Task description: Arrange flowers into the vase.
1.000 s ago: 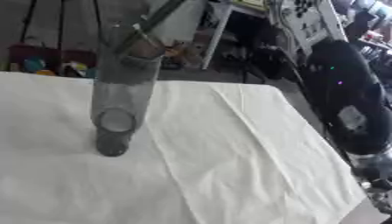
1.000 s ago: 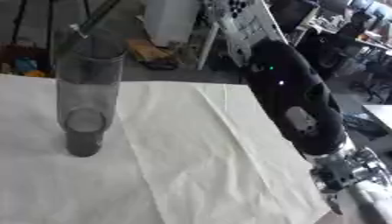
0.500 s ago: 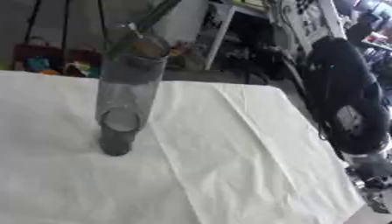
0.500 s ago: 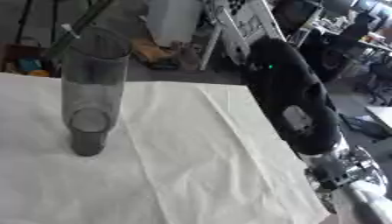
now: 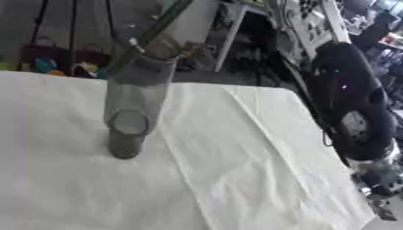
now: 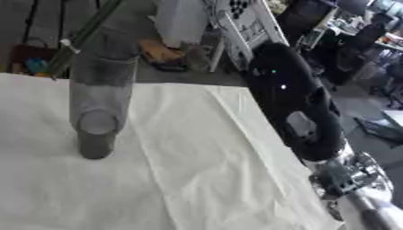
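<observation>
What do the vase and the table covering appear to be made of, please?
The vase looks like clear, smoky glass or plastic: the cloth shows through its wall, which one I cannot tell. The covering looks like matte white fabric, since it carries creases and fold lines.

Right arm (image 6: 295,112) at 1 o'clock, black, bulky, running down toward 5 o'clock; silver elbow joint below it; right hand (image 6: 370,211) at top edge, fingers out of view; left arm unseen.

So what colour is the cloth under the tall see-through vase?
The wrinkled tablecloth is white, under the tall grey-tinted clear vase. Left eye view shows it best.
</observation>
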You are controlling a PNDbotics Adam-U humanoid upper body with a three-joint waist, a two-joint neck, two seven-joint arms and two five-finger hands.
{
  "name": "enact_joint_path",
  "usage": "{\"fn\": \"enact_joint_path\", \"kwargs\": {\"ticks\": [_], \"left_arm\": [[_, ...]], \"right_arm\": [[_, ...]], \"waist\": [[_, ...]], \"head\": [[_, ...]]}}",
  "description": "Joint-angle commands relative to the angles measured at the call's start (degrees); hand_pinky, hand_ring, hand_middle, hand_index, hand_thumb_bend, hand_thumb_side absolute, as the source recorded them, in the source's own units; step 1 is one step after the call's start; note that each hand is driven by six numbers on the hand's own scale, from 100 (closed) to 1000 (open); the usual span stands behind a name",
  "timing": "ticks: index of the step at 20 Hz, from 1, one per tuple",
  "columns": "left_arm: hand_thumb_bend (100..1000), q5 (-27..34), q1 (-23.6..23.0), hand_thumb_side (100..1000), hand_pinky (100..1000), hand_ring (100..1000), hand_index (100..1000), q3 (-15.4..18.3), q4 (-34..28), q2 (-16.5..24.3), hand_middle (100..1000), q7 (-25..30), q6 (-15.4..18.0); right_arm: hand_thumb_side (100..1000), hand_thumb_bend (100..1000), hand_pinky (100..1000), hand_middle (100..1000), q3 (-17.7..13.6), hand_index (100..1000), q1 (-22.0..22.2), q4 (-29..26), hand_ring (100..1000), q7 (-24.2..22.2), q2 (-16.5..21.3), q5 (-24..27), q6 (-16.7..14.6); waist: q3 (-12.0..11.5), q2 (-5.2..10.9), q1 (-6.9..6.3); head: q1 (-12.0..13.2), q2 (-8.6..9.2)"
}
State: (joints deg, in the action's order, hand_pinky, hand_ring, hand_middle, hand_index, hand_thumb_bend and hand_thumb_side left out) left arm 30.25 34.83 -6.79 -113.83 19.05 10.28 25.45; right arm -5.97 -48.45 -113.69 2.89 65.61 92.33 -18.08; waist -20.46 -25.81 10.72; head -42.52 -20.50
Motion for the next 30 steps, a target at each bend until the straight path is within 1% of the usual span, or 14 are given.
{"fn": "enact_joint_path", "kwargs": {"ticks": [1, 7, 10, 11, 12, 14, 15, 19, 22, 23, 24, 25, 28, 30], "left_arm": [[100, 0.18, 0.74, 847, 773, 756, 930, -0.02, -0.76, 0.10, 843, 0.19, 0.01], [100, 0.13, 0.72, 849, 773, 756, 930, -0.03, -0.76, 0.05, 843, 0.21, -0.20], [100, 0.27, 0.75, 848, 773, 756, 930, -0.12, -0.76, 0.01, 842, 0.22, -0.31], [100, 0.34, 0.76, 848, 773, 755, 930, -0.14, -0.76, 0.01, 842, 0.24, -0.31], [100, 0.40, 0.74, 848, 773, 755, 930, -0.13, -0.76, 0.00, 842, 0.25, -0.30], [100, 0.49, 0.74, 847, 773, 754, 930, -0.08, -0.76, 0.00, 842, 0.24, -0.27], [100, 0.55, 0.78, 847, 773, 754, 930, -0.07, -0.76, 0.00, 841, 0.24, -0.24], [100, 0.70, 0.93, 847, 773, 754, 929, -0.10, -0.76, -0.02, 841, 0.32, -0.28], [100, 0.77, 1.10, 847, 773, 753, 929, -0.17, -0.76, -0.03, 841, 0.46, -0.24], [100, 0.80, 1.16, 847, 773, 753, 929, -0.21, -0.76, -0.04, 841, 0.51, -0.22], [100, 0.84, 1.24, 846, 773, 753, 929, -0.26, -0.76, -0.05, 841, 0.58, -0.20], [100, 0.89, 1.33, 847, 773, 753, 929, -0.33, -0.76, -0.09, 841, 0.65, -0.21], [100, 1.10, 1.47, 847, 773, 752, 929, -0.38, -0.76, -0.19, 841, 0.81, -0.21], [100, 1.11, 1.45, 848, 773, 752, 929, -0.32, -0.76, -0.20, 841, 0.90, -0.14]], "right_arm": [[332, 448, 100, 100, -0.41, 100, -1.15, -0.14, 100, -0.10, 0.93, 0.58, 0.42], [332, 449, 100, 100, -0.18, 100, -1.84, -0.41, 100, -0.11, 0.44, 1.31, 0.48], [334, 441, 100, 100, -0.03, 100, -3.36, -0.51, 100, 0.31, -0.23, 3.22, 0.37], [301, 421, 100, 100, 0.01, 100, -3.90, -0.50, 100, 0.46, -0.48, 4.01, 0.43], [334, 438, 100, 100, 0.06, 100, -4.35, -0.52, 100, 0.52, -0.65, 4.65, 0.53], [324, 424, 100, 100, 0.25, 100, -4.96, -0.53, 100, 0.56, -1.04, 5.42, 0.93], [335, 441, 100, 100, 0.38, 100, -5.18, -0.54, 100, 0.54, -1.24, 5.60, 1.20], [335, 441, 100, 100, 0.80, 100, -5.57, -0.52, 100, 0.23, -1.93, 5.52, 2.01], [334, 440, 100, 100, 0.92, 100, -5.59, -0.14, 100, -0.21, -1.95, 5.18, 2.06], [334, 440, 100, 100, 0.91, 100, -5.61, 0.17, 100, -0.49, -1.83, 5.00, 1.85], [353, 394, 100, 100, 0.89, 100, -5.66, 0.58, 100, -0.89, -1.72, 4.89, 1.51], [333, 433, 100, 100, 0.87, 100, -5.73, 1.17, 100, -1.42, -1.62, 4.89, 1.06], [338, 414, 100, 100, 0.86, 100, -6.20, 4.35, 100, -3.11, -1.39, 5.64, 0.29], [343, 420, 100, 100, 0.79, 100, -6.36, 6.39, 100, -4.90, -1.16, 6.13, 0.12]], "waist": [[-0.01, 1.08, -0.57], [-0.07, 1.13, -0.41], [-0.31, 1.39, -0.38], [-0.40, 1.45, -0.38], [-0.57, 1.51, -0.37], [-0.84, 1.58, -0.34], [-0.94, 1.59, -0.32], [-1.25, 1.51, -0.16], [-1.64, 1.37, -0.02], [-1.83, 1.30, 0.04], [-2.04, 1.25, 0.11], [-2.30, 1.24, 0.20], [-3.44, 1.39, 0.42], [-4.18, 1.33, 0.65]], "head": [[-0.33, 0.71], [-0.02, 1.03], [-0.31, 0.60], [-0.49, 0.41], [-0.74, 0.22], [-1.08, 0.03], [-1.18, 0.01], [-1.31, 0.32], [-0.98, 0.64], [-0.84, 0.83], [-0.66, 0.96], [-0.47, 1.04], [0.43, 1.82], [0.62, 2.31]]}}
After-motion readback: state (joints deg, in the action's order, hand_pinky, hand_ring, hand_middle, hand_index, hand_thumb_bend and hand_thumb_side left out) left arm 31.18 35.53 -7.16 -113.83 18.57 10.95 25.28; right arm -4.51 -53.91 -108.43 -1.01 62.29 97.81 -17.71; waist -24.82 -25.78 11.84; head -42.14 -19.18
